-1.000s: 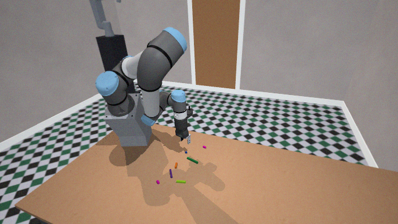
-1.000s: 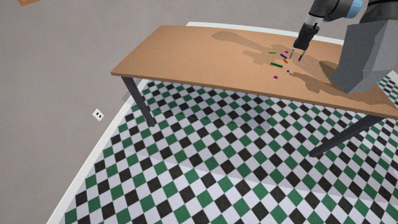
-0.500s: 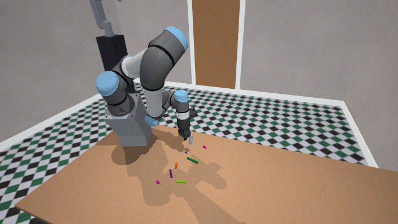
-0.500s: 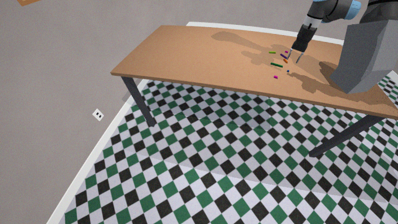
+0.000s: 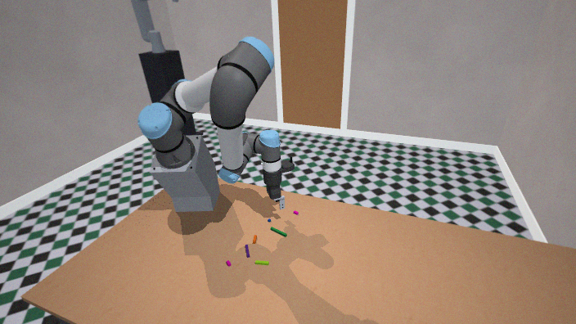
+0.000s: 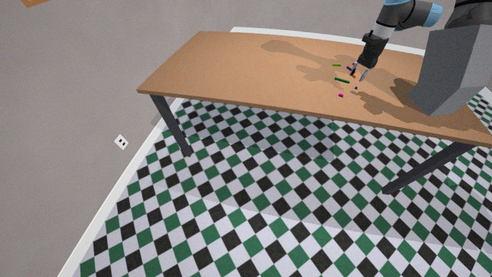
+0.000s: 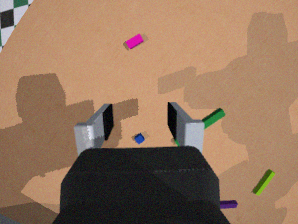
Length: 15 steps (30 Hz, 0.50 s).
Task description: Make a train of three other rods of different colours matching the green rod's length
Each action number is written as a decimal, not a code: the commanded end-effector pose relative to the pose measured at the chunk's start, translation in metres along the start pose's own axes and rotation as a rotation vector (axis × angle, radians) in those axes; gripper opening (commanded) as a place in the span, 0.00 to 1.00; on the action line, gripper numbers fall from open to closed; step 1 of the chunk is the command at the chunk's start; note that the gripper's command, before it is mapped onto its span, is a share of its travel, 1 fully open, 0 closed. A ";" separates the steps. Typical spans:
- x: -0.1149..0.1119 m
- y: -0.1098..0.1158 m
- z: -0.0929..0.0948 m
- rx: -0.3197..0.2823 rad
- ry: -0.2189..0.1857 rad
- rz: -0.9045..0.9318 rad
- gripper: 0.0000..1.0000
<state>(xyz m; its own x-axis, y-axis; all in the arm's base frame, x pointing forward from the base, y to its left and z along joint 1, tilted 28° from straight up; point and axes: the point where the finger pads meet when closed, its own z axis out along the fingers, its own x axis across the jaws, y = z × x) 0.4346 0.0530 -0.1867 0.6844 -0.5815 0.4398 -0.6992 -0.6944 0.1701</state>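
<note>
On the smooth, tan, wood-toned table (image 5: 368,262) (image 6: 244,66), the matte, stick-like green rod (image 5: 278,231) (image 6: 342,80) (image 7: 214,118) lies at the lower centre of the top view. The gripper (image 5: 280,206) (image 6: 357,77) (image 7: 140,114), with pale metallic fingers and flat black pads (image 7: 108,122), is released and spread wide. In the wrist view, the green rod lies right of centre, partly hidden behind the right-hand finger, while the cube-like blue rod (image 5: 269,220) (image 6: 356,87) (image 7: 139,138) shows between the fingers, unheld.

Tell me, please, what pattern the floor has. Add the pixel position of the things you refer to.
Green, black and whitish checks (image 5: 393,172) (image 6: 223,217) (image 7: 7,19); the exterior view shows it best.
</note>
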 end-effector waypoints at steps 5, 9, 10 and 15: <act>0.000 -0.018 0.003 0.001 0.000 0.229 1.00; 0.000 -0.029 0.005 0.001 0.000 0.380 1.00; 0.000 -0.031 0.005 0.001 0.000 0.409 1.00; -0.001 -0.042 0.006 0.001 0.001 0.563 1.00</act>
<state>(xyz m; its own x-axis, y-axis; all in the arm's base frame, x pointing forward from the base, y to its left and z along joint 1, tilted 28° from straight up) 0.4581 0.0731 -0.1973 0.3340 -0.8166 0.4708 -0.9197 -0.3917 -0.0269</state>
